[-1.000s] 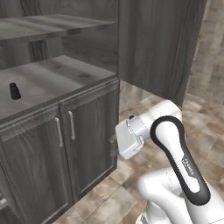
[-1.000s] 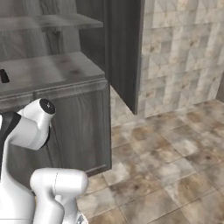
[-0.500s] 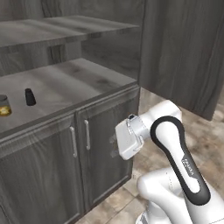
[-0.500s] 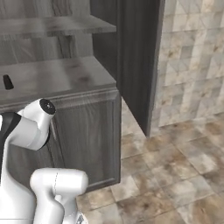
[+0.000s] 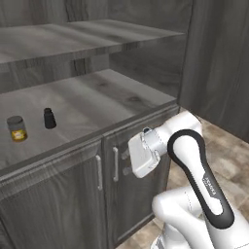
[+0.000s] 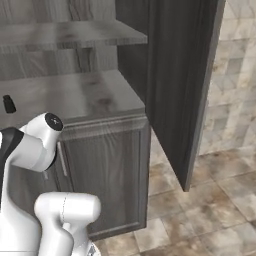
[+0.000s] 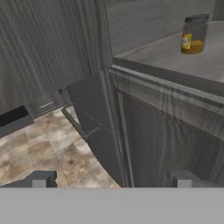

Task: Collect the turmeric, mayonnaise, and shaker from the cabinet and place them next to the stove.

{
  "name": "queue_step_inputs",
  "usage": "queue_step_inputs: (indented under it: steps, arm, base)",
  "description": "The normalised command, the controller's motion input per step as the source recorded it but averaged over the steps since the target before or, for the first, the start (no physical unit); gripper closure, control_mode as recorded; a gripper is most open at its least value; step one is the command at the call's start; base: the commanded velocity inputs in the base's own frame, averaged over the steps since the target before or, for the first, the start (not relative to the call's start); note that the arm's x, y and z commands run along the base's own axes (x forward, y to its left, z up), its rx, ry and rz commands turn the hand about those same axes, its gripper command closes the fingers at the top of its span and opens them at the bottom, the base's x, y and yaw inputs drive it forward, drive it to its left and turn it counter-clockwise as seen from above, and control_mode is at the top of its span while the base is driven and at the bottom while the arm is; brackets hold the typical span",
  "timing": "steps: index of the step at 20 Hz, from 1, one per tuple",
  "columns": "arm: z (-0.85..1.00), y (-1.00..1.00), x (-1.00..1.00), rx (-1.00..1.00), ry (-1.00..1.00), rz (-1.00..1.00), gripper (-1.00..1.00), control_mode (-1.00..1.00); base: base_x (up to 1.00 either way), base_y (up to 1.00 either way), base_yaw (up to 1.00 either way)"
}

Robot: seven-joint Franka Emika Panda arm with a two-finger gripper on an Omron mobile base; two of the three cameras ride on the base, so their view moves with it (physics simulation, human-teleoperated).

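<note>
The grey wood-grain cabinet (image 5: 87, 104) with open shelves above two doors stands in front of the white robot arm (image 5: 192, 160). On its lower open shelf, toward the left in the left base view, the small clear glass turmeric jar (image 5: 17, 128) with a grey lid and yellow-orange powder stands upright. Just beside it, to its right and a little further back, the small all-black shaker (image 5: 49, 118) with a narrower rounded top also stands upright; the two do not touch. The shaker (image 6: 8, 104) also appears at the left edge of the right base view, on the same shelf.

The two doors below have slim silver vertical handles (image 5: 115, 164) and look closed. The arm is folded in front of these doors.

In the hand view, the tool (image 7: 111, 178) is released, its two dark tips standing wide apart with nothing between them. It is in front of the shelf, near the cabinet front and above the brown tiled floor (image 7: 39, 151). The turmeric jar (image 7: 194, 34) stands on the shelf surface, well apart from the tool.
</note>
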Motion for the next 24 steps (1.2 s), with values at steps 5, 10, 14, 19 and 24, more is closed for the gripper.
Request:
queue_step_inputs:
  steps: [5, 10, 14, 19, 24]
  arm:
    - [0.00, 0.00, 0.00, 0.00, 0.00, 0.00, -1.00, 1.00]
    - [0.00, 0.00, 0.00, 0.00, 0.00, 0.00, -1.00, 1.00]
    - [0.00, 0.00, 0.00, 0.00, 0.00, 0.00, -1.00, 1.00]
    - [0.00, 0.00, 0.00, 0.00, 0.00, 0.00, -1.00, 1.00]
    - [0.00, 0.00, 0.00, 0.00, 0.00, 0.00, -1.00, 1.00]
  base:
    - [0.56, 0.02, 0.12]
    - [0.36, 0.11, 0.19]
    - [0.34, 0.11, 0.27]
    - [0.38, 0.08, 0.30]
    - [0.42, 0.09, 0.33]
